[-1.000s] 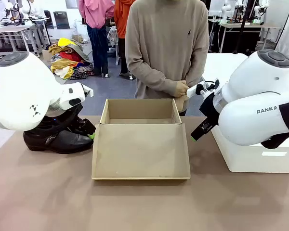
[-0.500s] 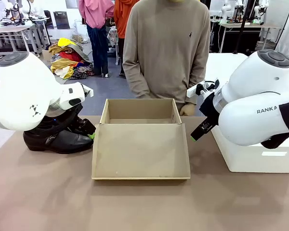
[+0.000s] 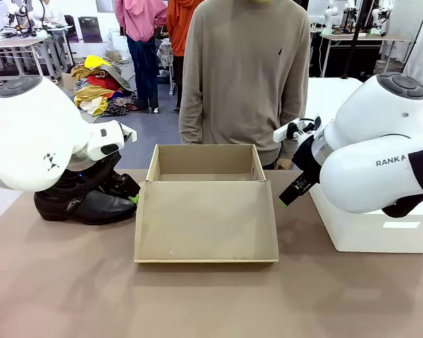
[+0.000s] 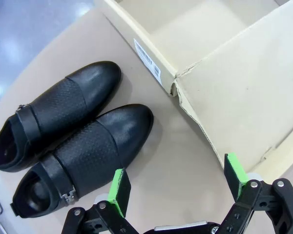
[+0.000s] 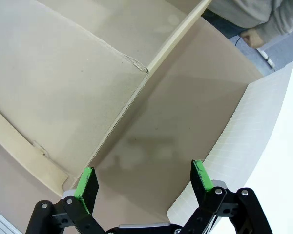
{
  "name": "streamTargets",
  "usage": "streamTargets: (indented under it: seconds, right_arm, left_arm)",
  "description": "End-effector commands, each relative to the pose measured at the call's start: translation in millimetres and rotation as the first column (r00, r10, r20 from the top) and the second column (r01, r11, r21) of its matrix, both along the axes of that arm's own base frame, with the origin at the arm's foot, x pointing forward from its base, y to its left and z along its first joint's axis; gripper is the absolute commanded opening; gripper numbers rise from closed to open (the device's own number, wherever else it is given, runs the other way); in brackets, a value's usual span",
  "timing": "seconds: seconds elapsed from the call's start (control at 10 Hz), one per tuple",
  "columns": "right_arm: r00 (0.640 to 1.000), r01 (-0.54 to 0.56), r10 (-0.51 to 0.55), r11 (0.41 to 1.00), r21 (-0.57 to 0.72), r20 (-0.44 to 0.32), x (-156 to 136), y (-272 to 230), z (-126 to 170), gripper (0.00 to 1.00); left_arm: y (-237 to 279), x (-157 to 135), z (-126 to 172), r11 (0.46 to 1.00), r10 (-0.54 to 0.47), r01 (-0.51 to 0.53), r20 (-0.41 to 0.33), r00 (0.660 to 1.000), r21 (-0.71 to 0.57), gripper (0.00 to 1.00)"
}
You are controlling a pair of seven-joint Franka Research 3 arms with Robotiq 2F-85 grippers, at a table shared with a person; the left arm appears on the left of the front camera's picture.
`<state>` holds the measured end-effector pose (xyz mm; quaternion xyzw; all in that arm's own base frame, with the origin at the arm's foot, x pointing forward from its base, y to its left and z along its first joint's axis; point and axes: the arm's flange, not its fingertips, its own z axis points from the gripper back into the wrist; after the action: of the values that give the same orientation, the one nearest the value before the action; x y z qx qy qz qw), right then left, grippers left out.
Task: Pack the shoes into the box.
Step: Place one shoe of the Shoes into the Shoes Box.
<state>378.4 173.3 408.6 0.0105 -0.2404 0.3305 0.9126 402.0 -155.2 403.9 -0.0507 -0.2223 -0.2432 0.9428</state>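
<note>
Front view: person's hands, clasped a second ago, are now parted, one hand (image 3: 285, 163) lowered. Counted: one shallow brown cardboard box (image 3: 206, 218), lid open, empty; two glossy black leather buckled shoes (image 4: 73, 141), side by side just left of it. Left gripper (image 4: 176, 181) and right gripper (image 5: 144, 183) are spread wide, nothing held.

— Is the box (image 3: 204, 163) reachable from above?
— Yes, it's open, with its lid flap (image 3: 206, 218) lying flat toward the robot.
— And the sides?
— On the left, the shoes (image 4: 73, 141) sit near its wall, with bare surface (image 4: 180, 161) between. On the right (wider), a strip runs between the flap and the white bin (image 3: 370, 229). A person (image 3: 243, 77) blocks the far edge.
</note>
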Motion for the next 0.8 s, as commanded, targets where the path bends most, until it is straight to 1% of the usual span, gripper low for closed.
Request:
streamTargets:
  seconds: [0.0, 0.2, 0.4, 0.5, 0.6, 0.7]
  right_arm:
    - [0.999, -0.043, 0.043, 0.998, 0.037, 0.008, 0.8, -8.1, 22.7, 1.00]
    - [0.996, -0.083, 0.082, 0.994, 0.067, 0.022, -5.8, -19.8, 54.6, 1.00]
    - [0.991, -0.132, 0.128, 0.986, 0.098, 0.046, -10.3, -28.7, 75.7, 1.00]
    - [0.982, -0.182, 0.176, 0.977, 0.108, 0.063, -12.8, -33.1, 83.9, 1.00]
    - [0.968, -0.247, 0.236, 0.958, 0.144, 0.086, -14.9, -39.6, 91.1, 1.00]
    - [0.955, -0.288, 0.273, 0.945, 0.152, 0.113, -15.4, -46.5, 95.8, 1.00]
  left_arm:
    - [1.8, -4.0, 14.5, 1.000, -0.021, 0.021, 0.017, 1.000, -0.005, 1.00]
    - [5.5, -10.1, 47.6, 0.999, -0.052, 0.053, 0.072, 0.996, -0.011, 1.00]
    - [8.3, -14.4, 80.1, 0.996, -0.087, 0.085, 0.104, 0.991, 0.025, 1.00]
    - [13.0, -14.4, 94.4, 0.990, -0.136, 0.133, 0.114, 0.984, 0.038, 1.00]
    - [20.6, -11.5, 104.3, 0.977, -0.212, 0.209, 0.126, 0.969, 0.032, 1.00]
    - [29.2, -9.1, 108.8, 0.961, -0.277, 0.278, 0.129, 0.952, 0.008, 1.00]
